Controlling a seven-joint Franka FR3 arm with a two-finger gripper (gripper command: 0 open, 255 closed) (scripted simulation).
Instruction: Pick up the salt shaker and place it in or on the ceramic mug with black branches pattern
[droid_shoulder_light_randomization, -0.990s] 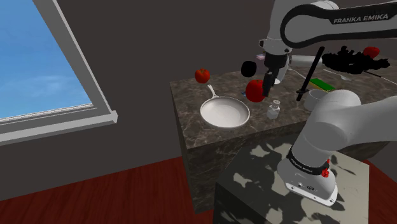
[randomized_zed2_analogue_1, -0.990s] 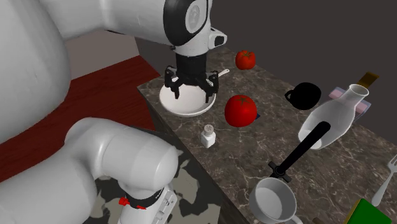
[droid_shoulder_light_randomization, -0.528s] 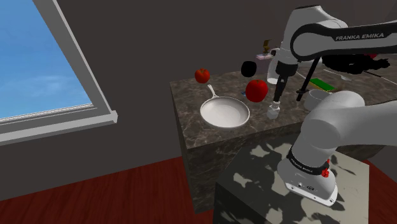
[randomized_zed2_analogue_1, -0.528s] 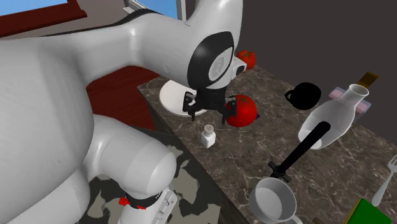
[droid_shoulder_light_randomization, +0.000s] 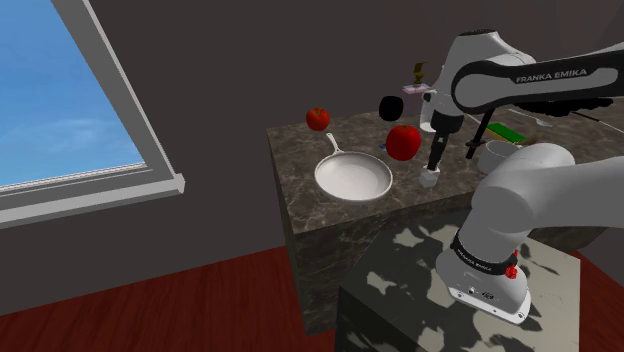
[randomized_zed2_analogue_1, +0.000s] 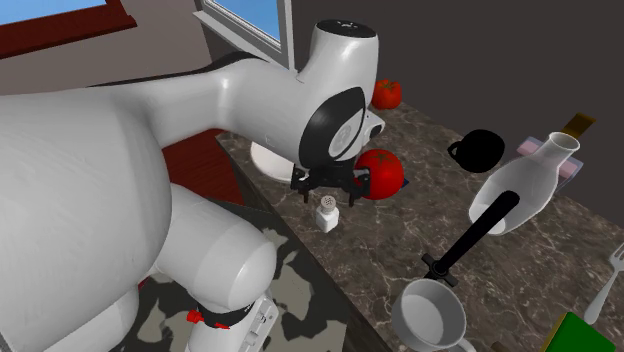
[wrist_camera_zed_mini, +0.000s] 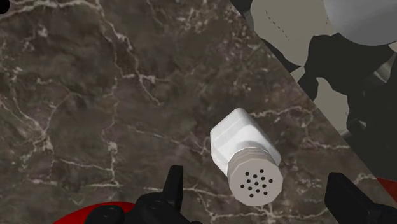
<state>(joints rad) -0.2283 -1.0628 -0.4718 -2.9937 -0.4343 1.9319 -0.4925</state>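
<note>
The black two-finger gripper hangs right over the small white salt shaker with a grey cap full of holes. Its two fingers stand wide apart, one on each side of the shaker, and they do not touch it. The shaker stands upright on the dark brown marble counter, close to the edge by the stand.

In the second exterior view, a big round red fruit sits near the shaker at 2 o'clock. Farther off the same way is the black mug with a handle, well apart from the shaker. A white jug with a thin neck is at 4 o'clock from the mug. A white mug with a white handle is at 4 o'clock from the shaker.

In the shoulder view, a round white pan lies at 9 o'clock from the shaker. A small red fruit is at 11 o'clock from the pan. The white arm has the words FRANKA EMIKA on it.
</note>
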